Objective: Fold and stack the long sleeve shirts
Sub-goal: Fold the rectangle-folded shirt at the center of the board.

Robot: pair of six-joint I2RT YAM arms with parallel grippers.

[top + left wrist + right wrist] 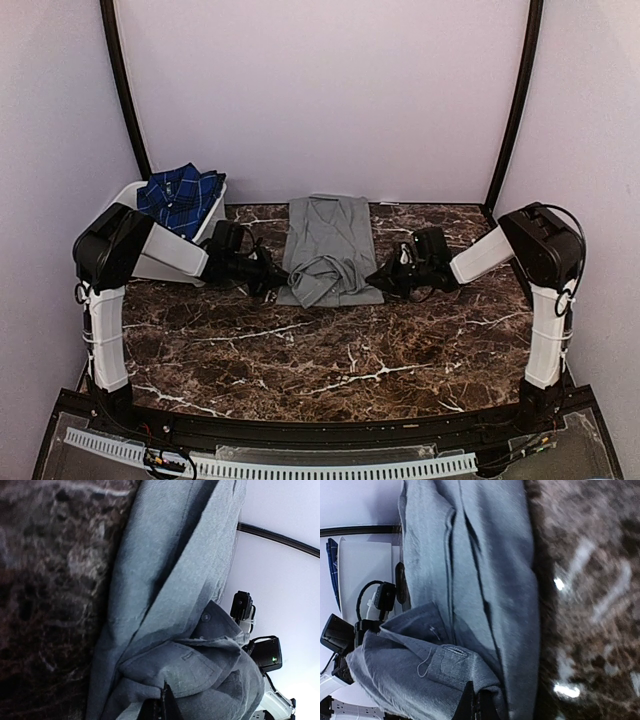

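Grey shirt, near end pinched in closed left tool and right tool: I must pull both evenly, sliding the shirt toward the front.

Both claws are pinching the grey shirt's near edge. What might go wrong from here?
The sleeves lie bunched on the grey shirt near its hem; a fold may trap that lump and come out crooked. The left gripper and right gripper pinch only the edge, so a corner might slip free mid-pull.
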